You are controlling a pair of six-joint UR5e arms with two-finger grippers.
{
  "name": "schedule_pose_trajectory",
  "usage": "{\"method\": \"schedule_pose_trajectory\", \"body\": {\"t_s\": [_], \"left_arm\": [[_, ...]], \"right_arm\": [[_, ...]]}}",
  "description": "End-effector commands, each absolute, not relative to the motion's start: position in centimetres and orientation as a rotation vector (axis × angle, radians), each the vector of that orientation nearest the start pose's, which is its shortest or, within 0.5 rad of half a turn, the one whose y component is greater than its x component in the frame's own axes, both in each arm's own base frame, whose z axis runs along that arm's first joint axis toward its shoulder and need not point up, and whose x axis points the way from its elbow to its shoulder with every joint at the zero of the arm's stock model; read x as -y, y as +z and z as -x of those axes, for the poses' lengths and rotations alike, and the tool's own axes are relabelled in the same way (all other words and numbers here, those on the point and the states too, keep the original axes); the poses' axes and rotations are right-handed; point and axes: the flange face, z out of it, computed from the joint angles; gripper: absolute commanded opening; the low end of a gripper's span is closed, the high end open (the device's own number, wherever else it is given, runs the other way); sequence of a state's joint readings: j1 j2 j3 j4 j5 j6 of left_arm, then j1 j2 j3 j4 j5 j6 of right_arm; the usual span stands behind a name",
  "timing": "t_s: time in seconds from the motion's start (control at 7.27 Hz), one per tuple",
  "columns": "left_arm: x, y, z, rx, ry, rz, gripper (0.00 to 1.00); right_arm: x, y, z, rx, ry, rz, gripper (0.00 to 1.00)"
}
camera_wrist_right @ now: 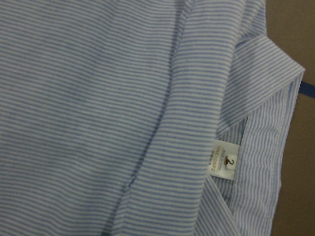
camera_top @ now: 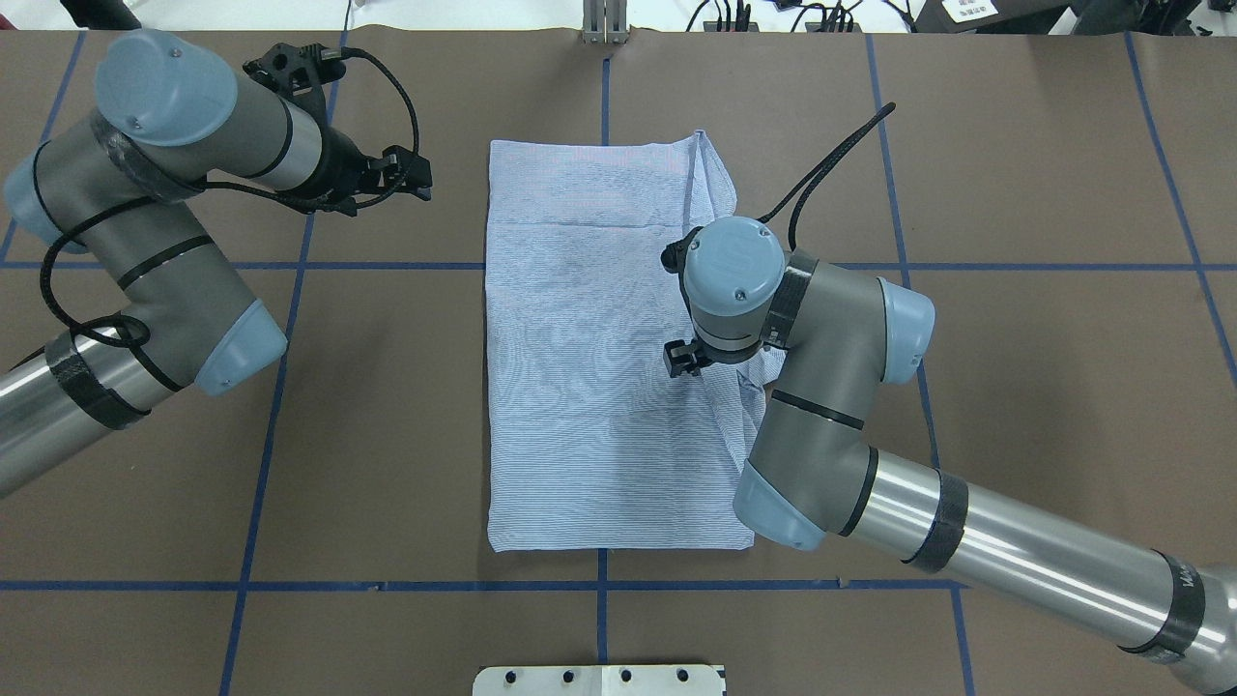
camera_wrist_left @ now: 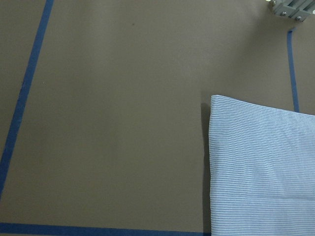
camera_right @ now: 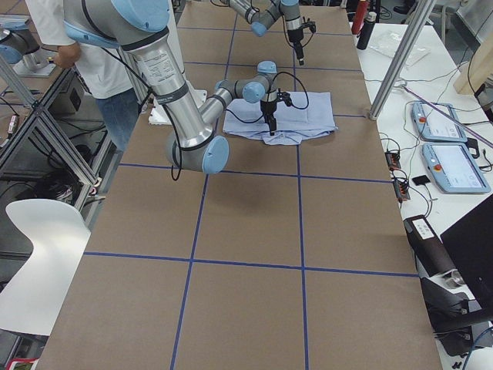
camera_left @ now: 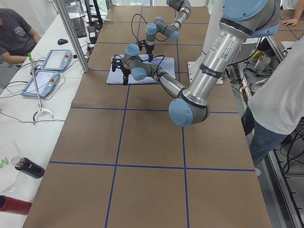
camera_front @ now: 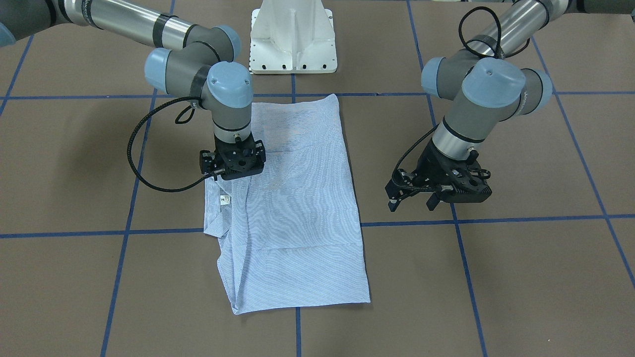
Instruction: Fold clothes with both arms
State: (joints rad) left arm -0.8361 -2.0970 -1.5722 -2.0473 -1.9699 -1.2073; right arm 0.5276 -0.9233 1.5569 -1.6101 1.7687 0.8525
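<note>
The light blue striped shirt (camera_front: 297, 198) lies folded into a long rectangle in the middle of the brown table (camera_top: 599, 367). Its collar and white neck label (camera_front: 224, 199) stick out along one long edge. My right gripper (camera_front: 231, 171) points straight down over that collar edge, close above the cloth; its fingers are hidden, so I cannot tell whether they are open or shut. The right wrist view is filled with the striped cloth (camera_wrist_right: 98, 98) and the label (camera_wrist_right: 224, 161). My left gripper (camera_front: 412, 202) hangs open over bare table beside the shirt, holding nothing. A corner of the shirt (camera_wrist_left: 266, 167) shows in its wrist view.
Blue tape lines (camera_front: 124, 233) divide the table into squares. The white pedestal base (camera_front: 292, 39) stands just behind the shirt. A person (camera_left: 280, 95) stands at the robot's side of the table. Teach pendants (camera_left: 47, 66) and bottles (camera_left: 26, 166) lie on a side bench.
</note>
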Motion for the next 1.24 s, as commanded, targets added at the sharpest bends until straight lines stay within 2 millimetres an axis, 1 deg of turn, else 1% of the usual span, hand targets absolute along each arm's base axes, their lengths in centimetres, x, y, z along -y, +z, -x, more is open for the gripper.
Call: {"method": "schedule_pose_trajectory", "body": {"t_s": [0.0, 0.14, 0.27, 0.41, 0.55, 0.69, 0.82, 0.96, 1.1], "left_arm": [[56.9, 29.7, -38.9, -1.031, -0.221, -0.246, 1.00], [56.9, 29.6, -38.9, -1.031, -0.222, -0.245, 1.00], [56.9, 29.7, -38.9, -1.030, -0.221, -0.243, 1.00], [56.8, 29.6, -38.9, -1.033, -0.220, -0.244, 1.00], [56.7, 29.4, -39.0, -1.038, -0.214, -0.235, 1.00], [56.7, 29.2, -39.0, -1.039, -0.215, -0.235, 1.00], [56.7, 29.1, -38.8, -1.039, -0.218, -0.235, 1.00], [56.2, 28.5, -38.4, -1.052, -0.217, -0.242, 1.00], [55.1, 27.5, -37.7, -1.083, -0.217, -0.230, 1.00]], "right_arm": [[47.4, 30.6, 53.8, 0.575, -0.240, -0.195, 1.00], [48.7, 32.0, 52.2, 0.548, -0.250, -0.191, 1.00], [50.2, 33.3, 50.2, 0.531, -0.267, -0.202, 1.00], [50.5, 35.0, 49.2, 0.509, -0.277, -0.197, 1.00], [51.9, 35.4, 47.1, 0.503, -0.274, -0.208, 1.00], [53.5, 34.6, 44.6, 0.540, -0.273, -0.205, 1.00], [53.7, 33.3, 42.5, 0.607, -0.264, -0.191, 1.00], [52.8, 31.1, 41.6, 0.671, -0.265, -0.193, 1.00], [51.9, 30.0, 41.0, 0.706, -0.270, -0.197, 1.00]]}}
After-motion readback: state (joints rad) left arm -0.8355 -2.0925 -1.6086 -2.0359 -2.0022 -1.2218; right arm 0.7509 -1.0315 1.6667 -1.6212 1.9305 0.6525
